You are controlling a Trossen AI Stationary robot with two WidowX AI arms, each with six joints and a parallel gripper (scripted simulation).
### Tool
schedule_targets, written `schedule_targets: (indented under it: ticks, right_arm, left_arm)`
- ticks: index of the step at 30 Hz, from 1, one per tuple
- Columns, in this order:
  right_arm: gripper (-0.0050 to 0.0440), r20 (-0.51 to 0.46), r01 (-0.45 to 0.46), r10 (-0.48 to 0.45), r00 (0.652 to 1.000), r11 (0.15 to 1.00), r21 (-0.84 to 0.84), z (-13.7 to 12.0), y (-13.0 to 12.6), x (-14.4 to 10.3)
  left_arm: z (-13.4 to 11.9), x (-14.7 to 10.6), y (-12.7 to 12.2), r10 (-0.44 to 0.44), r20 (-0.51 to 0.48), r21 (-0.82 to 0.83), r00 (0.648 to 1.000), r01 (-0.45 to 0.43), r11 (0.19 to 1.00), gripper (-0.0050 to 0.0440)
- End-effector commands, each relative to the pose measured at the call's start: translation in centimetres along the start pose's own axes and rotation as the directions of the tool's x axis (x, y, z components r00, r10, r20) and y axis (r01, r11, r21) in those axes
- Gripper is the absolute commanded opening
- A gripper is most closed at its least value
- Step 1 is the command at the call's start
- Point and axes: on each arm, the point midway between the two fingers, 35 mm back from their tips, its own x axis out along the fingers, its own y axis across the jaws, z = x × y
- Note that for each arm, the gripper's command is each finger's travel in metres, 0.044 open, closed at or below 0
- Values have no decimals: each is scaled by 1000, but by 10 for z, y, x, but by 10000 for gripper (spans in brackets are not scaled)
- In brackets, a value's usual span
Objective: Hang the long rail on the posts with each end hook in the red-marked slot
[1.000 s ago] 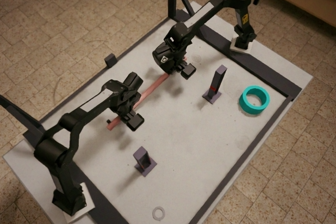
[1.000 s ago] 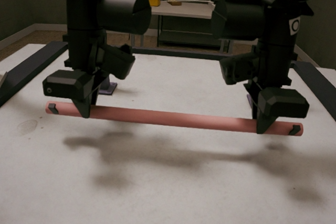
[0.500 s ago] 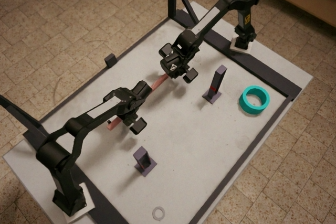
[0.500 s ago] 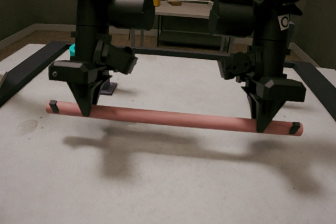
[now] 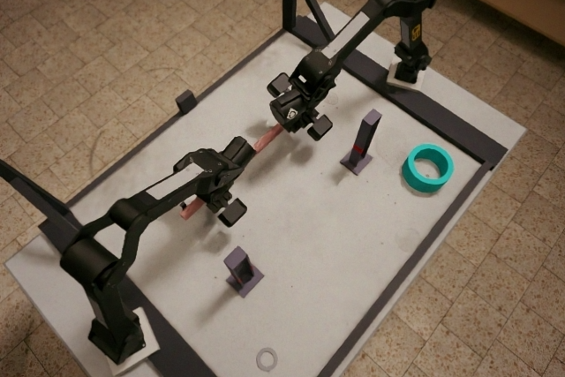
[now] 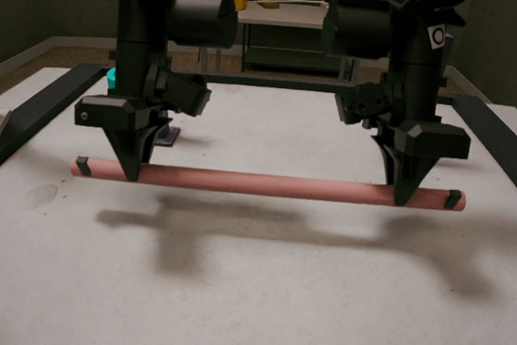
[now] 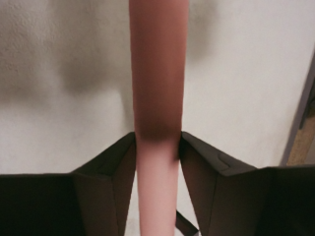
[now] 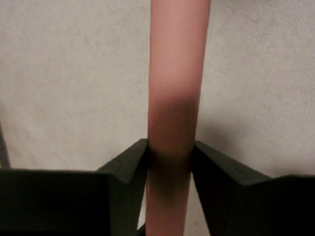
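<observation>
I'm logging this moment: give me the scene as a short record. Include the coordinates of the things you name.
rail: pink rail (image 5: 269, 138) (image 6: 266, 184) (image 7: 157, 74) (image 8: 177, 59), raised above the table (image 5: 291, 227) (image 6: 258, 291)
left gripper (image 5: 291, 121) (image 6: 140, 172) (image 7: 158, 135): shut on rail
right gripper (image 5: 214, 191) (image 6: 397, 195) (image 8: 168, 147): shut on rail
end hooks: outside both grips
left-arm-side post (image 5: 365, 133) (image 6: 169, 137): upright, unloaded
right-arm-side post (image 5: 237, 260) (image 6: 448, 47): upright, unloaded
teal ring (image 5: 410, 174) (image 6: 111, 78): beside left-arm-side post, apart
</observation>
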Motion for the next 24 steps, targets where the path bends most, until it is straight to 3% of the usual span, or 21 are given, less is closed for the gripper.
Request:
schedule_targets:
  ticks: [1, 12, 24]
  right_arm:
    - [-50, 33, -12, 12, 999, 1000, -15, 2, 2, -5]
    - [-50, 32, -12, 12, 999, 1000, -15, 3, -10, 27]
    - [-50, 32, -12, 12, 999, 1000, -15, 4, -17, 43]
  left_arm:
    - [2, -9, -5, -17, 43, 21, 999, 17, 1000, -50]
    - [4, 15, 5, -17, 43, 21, 999, 16, 1000, -50]
    - [5, 32, 12, -17, 42, 21, 999, 16, 1000, -50]
